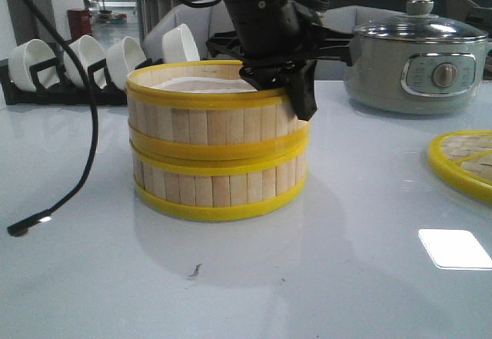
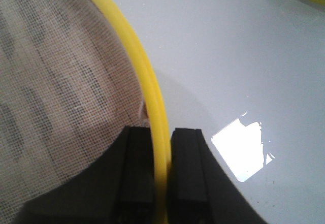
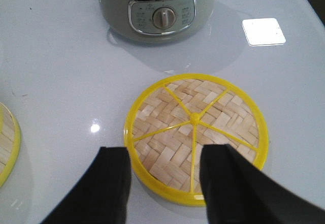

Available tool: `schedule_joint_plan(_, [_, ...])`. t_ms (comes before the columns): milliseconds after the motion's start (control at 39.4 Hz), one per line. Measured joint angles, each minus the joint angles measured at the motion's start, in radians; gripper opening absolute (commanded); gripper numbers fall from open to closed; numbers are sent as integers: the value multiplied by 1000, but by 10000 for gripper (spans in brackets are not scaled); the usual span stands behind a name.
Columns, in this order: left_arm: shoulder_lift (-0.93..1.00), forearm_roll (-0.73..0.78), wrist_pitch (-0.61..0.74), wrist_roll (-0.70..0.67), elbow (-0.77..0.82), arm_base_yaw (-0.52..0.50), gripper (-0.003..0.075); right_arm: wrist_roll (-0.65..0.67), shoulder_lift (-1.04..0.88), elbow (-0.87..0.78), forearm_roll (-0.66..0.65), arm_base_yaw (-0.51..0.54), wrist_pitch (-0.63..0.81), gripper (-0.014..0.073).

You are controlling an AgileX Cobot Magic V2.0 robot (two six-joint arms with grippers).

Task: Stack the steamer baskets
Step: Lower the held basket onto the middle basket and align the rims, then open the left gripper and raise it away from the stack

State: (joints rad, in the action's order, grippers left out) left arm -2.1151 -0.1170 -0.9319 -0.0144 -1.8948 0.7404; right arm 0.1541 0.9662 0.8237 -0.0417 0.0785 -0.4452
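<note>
At the centre of the white table (image 1: 369, 293), the two steamer baskets are seen stacked, the upper basket (image 1: 207, 112) seated squarely on the lower basket (image 1: 219, 185), with a white liner (image 2: 56, 82) visible inside the upper one. The upper basket's yellow rim (image 2: 152, 97) is straddled on its right side by the left gripper (image 2: 161, 173), one finger inside and one outside, the jaws closed on it. To the right, the woven lid (image 3: 195, 135) is shown flat on the table below the right gripper (image 3: 165, 183), whose jaws are held apart, with an electric pot (image 1: 415, 58) at the far right and a rack of white bowls (image 1: 92, 58) at the far left.
</note>
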Motion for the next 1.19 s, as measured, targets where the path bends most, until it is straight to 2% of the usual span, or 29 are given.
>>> schedule_joint_plan(254, [0, 1, 0, 0, 0, 0, 113, 0, 0, 0, 0, 0, 0, 423])
schedule_joint_plan(507, [0, 5, 0, 0, 0, 2, 369, 0, 0, 0, 0, 0, 0, 423])
schedule_joint_plan(583, [0, 5, 0, 0, 0, 2, 412, 0, 0, 0, 0, 0, 0, 423])
schedule_joint_plan(1192, [46, 32, 25, 0, -2, 4, 420, 0, 0, 0, 0, 0, -3, 423])
